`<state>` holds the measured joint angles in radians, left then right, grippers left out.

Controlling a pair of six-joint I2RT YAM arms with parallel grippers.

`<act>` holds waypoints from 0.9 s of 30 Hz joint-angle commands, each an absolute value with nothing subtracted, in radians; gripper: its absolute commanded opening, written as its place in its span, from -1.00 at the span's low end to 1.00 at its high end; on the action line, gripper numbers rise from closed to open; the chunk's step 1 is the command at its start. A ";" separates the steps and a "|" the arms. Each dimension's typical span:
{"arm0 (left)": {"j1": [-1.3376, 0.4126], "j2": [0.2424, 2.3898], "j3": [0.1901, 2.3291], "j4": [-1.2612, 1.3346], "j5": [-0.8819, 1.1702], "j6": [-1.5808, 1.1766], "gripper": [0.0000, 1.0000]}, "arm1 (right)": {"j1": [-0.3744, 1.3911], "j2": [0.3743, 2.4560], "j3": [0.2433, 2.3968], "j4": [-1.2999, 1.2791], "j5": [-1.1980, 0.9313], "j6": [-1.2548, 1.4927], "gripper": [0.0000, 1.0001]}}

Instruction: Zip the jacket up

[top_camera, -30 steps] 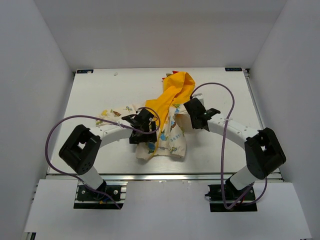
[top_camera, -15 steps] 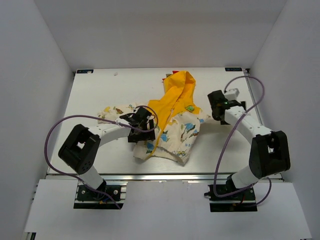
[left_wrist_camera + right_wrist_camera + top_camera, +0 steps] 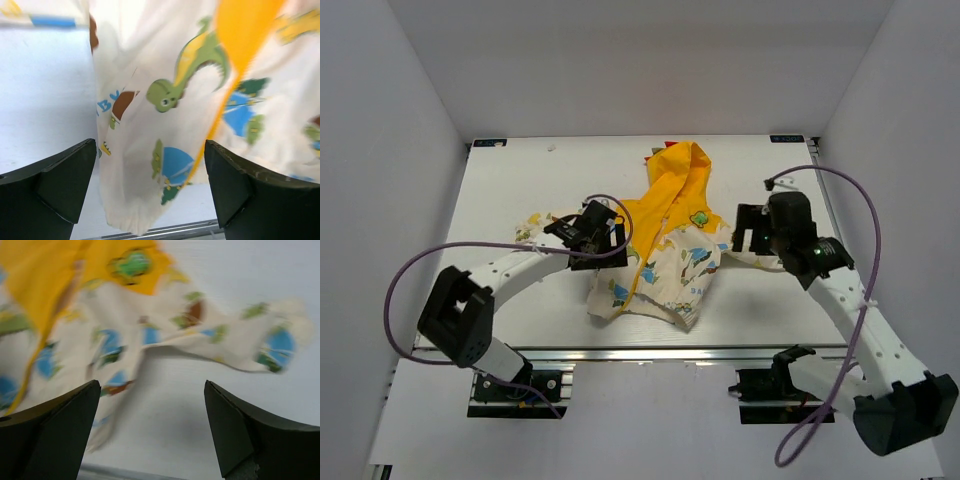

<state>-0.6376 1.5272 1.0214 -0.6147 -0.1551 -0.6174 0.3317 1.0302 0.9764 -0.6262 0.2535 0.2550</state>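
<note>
We find the dinosaur-print jacket point(image 3: 665, 265) crumpled, unzipped, on the table point(image 3: 520, 180); left gripper point(image 3: 600, 245) spread wide above its zipper strip point(image 3: 220, 110), right gripper point(image 3: 740, 232) wide beside a sleeve point(image 3: 250, 340); both empty, seemingly poised to regrasp

The left hand point(image 3: 594, 238) hangs over the left edge of the jacket point(image 3: 672, 272), its fingers spread wide with nothing between them. Its arm bends at an elbow well off to the jacket's left and reaches in along a white forearm. The right hand point(image 3: 747, 230) sits just off the jacket's right edge, fingers likewise wide apart and empty. Its forearm stretches back to an elbow far to the jacket's near right.
</note>
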 commanded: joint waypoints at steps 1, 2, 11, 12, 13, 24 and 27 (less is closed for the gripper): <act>-0.634 1.405 1.094 -0.615 -0.219 -0.580 0.96 | 0.457 1.014 0.937 -0.447 -0.129 0.278 0.79; -0.634 1.402 1.100 -0.606 -0.224 -0.569 0.96 | 0.503 1.047 0.952 -0.434 -0.126 0.285 0.79; -0.627 1.604 1.221 -0.586 -0.242 -0.568 0.96 | 0.683 1.305 0.868 -0.270 -0.229 0.463 0.79; -0.626 1.624 1.239 -0.583 -0.233 -0.557 0.96 | 0.681 1.307 0.842 -0.275 -0.226 0.497 0.79; -0.626 1.656 1.241 -0.574 -0.207 -0.549 0.96 | 0.683 1.301 0.813 -0.276 -0.219 0.512 0.79; -0.624 1.827 1.276 -0.557 -0.150 -0.538 0.96 | 0.485 1.351 0.594 -0.265 -0.134 0.482 0.79; -0.620 1.879 1.299 -0.566 -0.172 -0.537 0.96 | 0.414 1.443 0.620 -0.258 -0.126 0.430 0.79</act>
